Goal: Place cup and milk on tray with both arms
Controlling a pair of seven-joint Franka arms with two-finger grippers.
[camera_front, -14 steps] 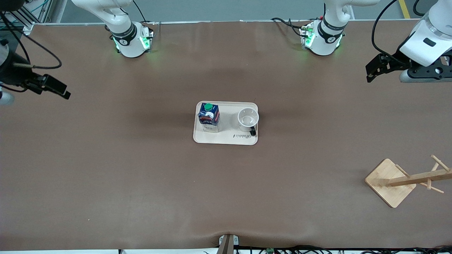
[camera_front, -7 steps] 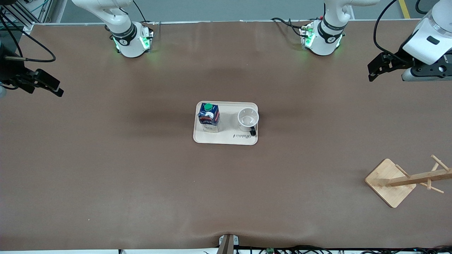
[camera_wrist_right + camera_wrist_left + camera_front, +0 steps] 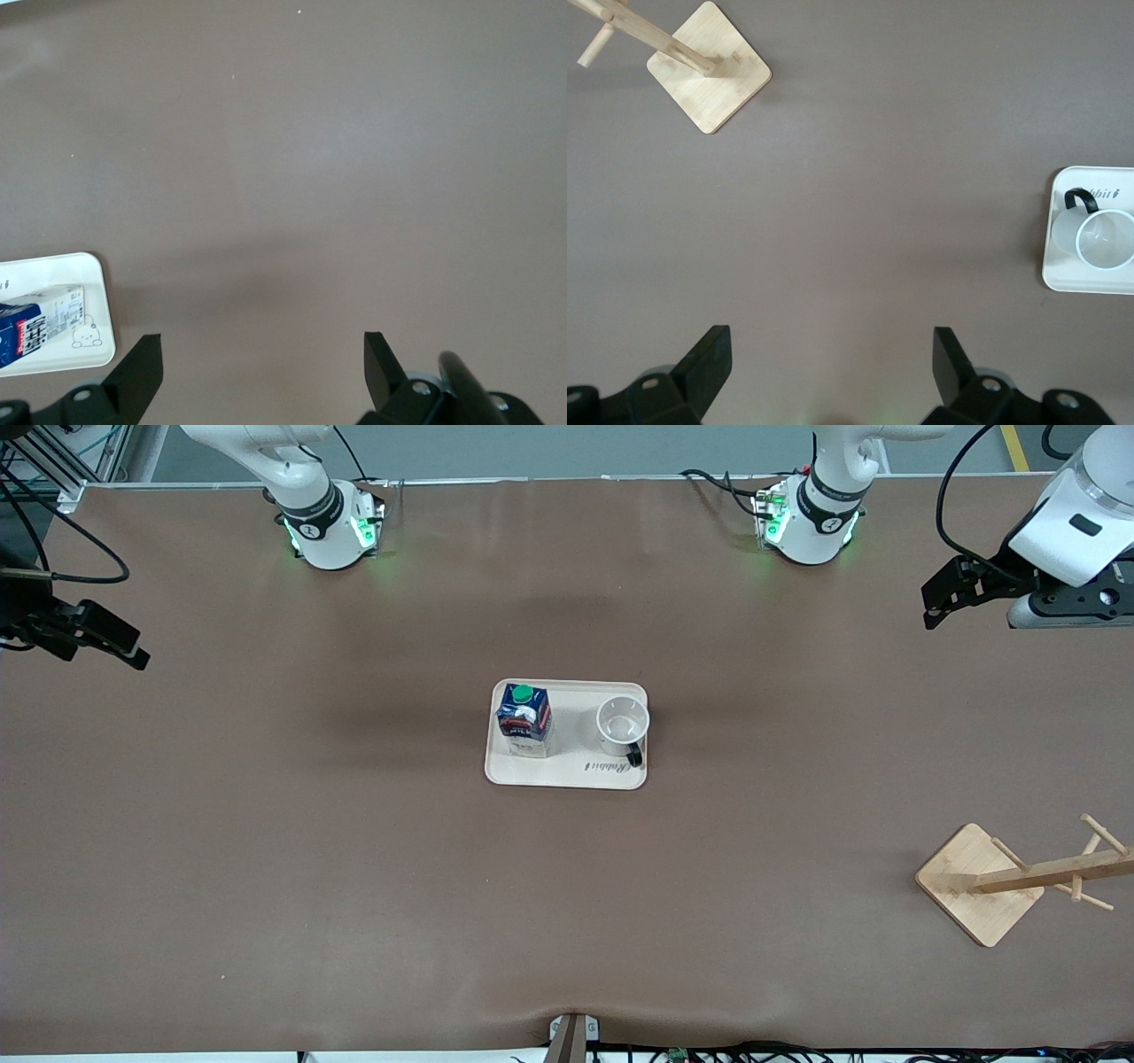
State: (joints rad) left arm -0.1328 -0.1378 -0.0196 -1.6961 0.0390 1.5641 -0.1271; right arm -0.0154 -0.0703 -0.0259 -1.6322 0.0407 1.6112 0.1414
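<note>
Standing at the middle of the brown table point(image 3: 266, 824) is the tray point(image 3: 567, 777), a cream rectangle with rounded corners and a low raised rim; cursive script is printed on its floor near the edge closest to the front camera. In the right wrist view a small cartoon animal drawing shows on the tray's corner just beside the carton.

The milk point(image 3: 524, 717) stands upright on the tray, at the end toward the right arm. It is a small gable-top carton, dark blue above, with a round green cap on its sloped top, a red label below the blue and a white lower part.

The cup point(image 3: 622, 722) stands upright on the tray at the end toward the left arm, apart from the milk. It is a small white mug seen from above, its inside empty, its black loop handle turned toward the front camera and lying just beside the script.

The left gripper point(image 3: 941, 598) hangs over bare table at the left arm's end, well apart from the tray, its jaws spread wide and holding nothing. The right gripper point(image 3: 99, 638) hangs over bare table at the right arm's end, jaws likewise wide and empty.

A wooden stand point(image 3: 1010, 879) with a square base and pegged post rests nearer the front camera, toward the left arm's end.
</note>
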